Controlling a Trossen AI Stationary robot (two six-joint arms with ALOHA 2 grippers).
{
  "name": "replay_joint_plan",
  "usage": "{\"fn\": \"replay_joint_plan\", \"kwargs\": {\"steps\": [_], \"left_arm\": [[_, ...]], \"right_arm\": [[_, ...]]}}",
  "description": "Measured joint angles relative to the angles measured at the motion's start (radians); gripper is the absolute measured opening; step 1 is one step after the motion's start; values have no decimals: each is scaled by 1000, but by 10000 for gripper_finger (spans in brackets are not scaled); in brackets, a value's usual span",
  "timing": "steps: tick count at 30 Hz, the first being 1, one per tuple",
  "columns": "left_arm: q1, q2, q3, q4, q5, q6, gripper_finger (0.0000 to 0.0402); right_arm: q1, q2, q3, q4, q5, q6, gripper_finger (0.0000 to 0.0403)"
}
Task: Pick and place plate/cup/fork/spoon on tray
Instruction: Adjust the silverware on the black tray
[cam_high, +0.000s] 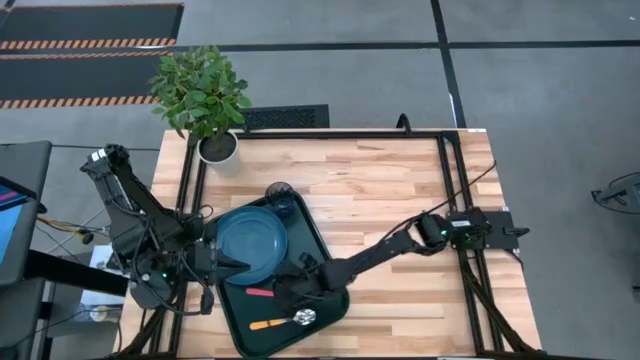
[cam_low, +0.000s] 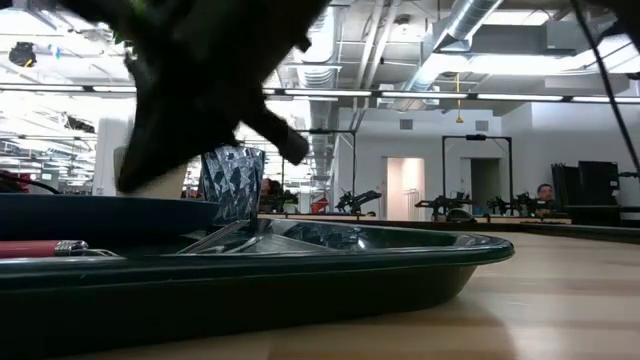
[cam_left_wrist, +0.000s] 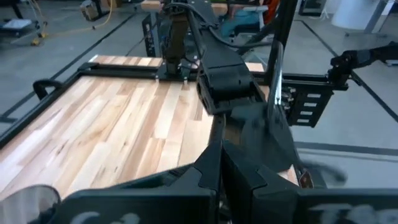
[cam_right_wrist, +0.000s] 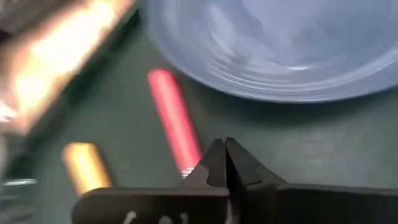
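Wooden tabletop carries the tray, which already holds the plate, fork, spoon and cup (at its far corner), so little seems left. Both the right gripper over the tray and the left gripper at its edge have fingers pressed together, empty.

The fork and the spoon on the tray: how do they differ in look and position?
The fork has a red-pink handle; the spoon has an orange one. The fork lies closer to the plate; the spoon lies nearer the tray's edge. Both lie flat inside the tray, roughly parallel.
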Motion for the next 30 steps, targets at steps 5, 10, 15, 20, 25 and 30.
{"fn": "replay_joint_plan", "kwargs": {"steps": [5, 10, 15, 20, 25, 30], "left_arm": [[0, 0, 0, -77, 2, -95, 0], [0, 0, 0, -110, 2, -133, 0], [0, 0, 0, -114, 2, -133, 0], [0, 0, 0, -121, 2, -133, 0], [0, 0, 0, -122, 3, -133, 0], [0, 0, 0, -122, 2, -133, 0]], "right_arm": [[-17, 117, 180, -130, -1, -47, 3], [-18, 167, 278, -157, -19, -74, 3], [-17, 187, 279, -150, -29, -73, 3], [-15, 197, 280, -140, -32, -65, 3], [-8, 197, 279, -134, -38, -69, 2], [-7, 197, 279, -134, -58, -76, 4]]}}
